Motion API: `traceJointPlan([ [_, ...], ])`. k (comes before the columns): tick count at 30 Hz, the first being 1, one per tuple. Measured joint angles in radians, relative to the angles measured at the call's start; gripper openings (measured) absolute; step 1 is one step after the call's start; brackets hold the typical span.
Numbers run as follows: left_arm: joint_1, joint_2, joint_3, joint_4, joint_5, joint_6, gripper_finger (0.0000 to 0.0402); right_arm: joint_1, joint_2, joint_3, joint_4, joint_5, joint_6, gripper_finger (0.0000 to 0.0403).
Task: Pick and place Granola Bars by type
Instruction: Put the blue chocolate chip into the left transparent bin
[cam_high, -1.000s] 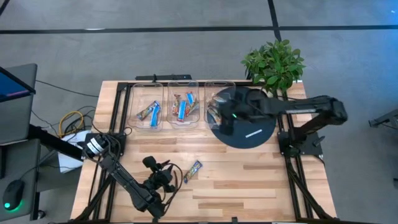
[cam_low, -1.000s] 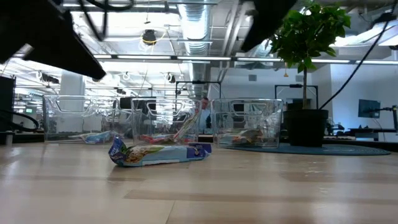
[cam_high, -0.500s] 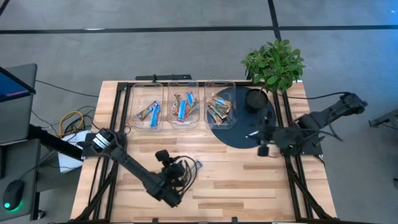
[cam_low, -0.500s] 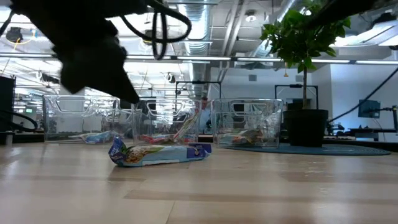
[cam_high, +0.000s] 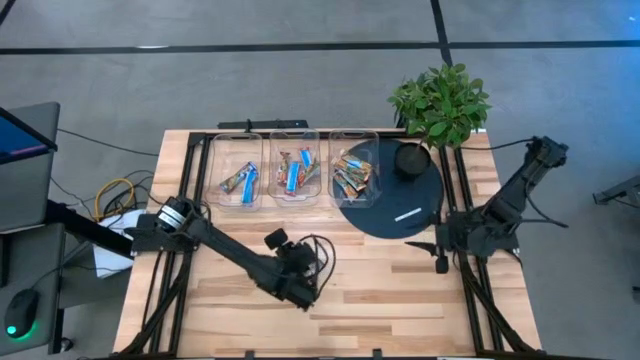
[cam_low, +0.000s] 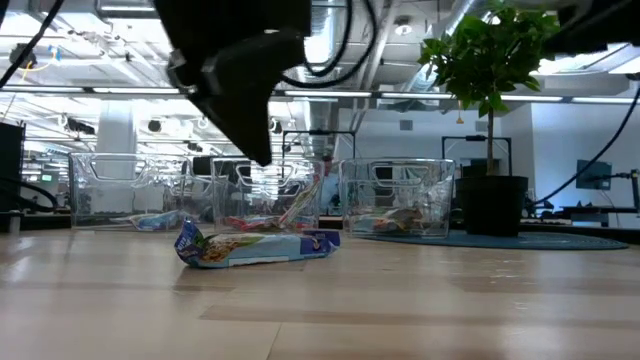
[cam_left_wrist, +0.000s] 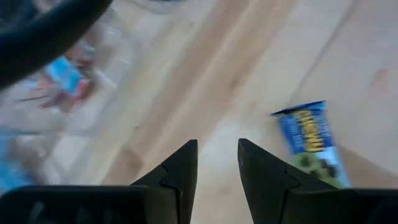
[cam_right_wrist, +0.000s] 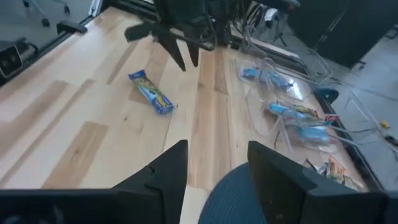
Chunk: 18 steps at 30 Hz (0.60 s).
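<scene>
The left hand (cam_left_wrist: 214, 163) is hovering with a narrow gap, empty, beside a blue granola bar (cam_left_wrist: 309, 148) lying on the bench (cam_high: 400, 290); the right hand (cam_right_wrist: 214, 163) is waiting half-open at centre right.

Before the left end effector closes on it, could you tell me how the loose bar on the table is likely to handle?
The loose granola bar lies flat, so it probably won't roll. Its wrapper looks crinkled and glossy, so the ends may flex and the left end effector might slip. It looks thin, probably light.
</scene>
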<state>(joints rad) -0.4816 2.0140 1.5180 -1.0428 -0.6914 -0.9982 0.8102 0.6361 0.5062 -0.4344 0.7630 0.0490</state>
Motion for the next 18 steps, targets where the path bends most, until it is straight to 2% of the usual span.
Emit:
traceJointPlan([
  [6, 0.045, 0.000, 0.024, 0.185, 0.215, 0.153, 0.0110, 0.104, 0.001, -0.090, 0.036, 0.102, 0.073, 0.0151],
  [9, 0.065, 0.000, 0.024, 0.241, 0.308, 0.172, 0.0110, 0.151, -0.001, -0.104, 0.039, 0.143, 0.053, 0.0146],
  [18, 0.084, 0.000, 0.017, 0.269, 0.400, 0.228, 0.0144, 0.237, -0.002, -0.103, 0.086, 0.167, 0.021, 0.0129],
])
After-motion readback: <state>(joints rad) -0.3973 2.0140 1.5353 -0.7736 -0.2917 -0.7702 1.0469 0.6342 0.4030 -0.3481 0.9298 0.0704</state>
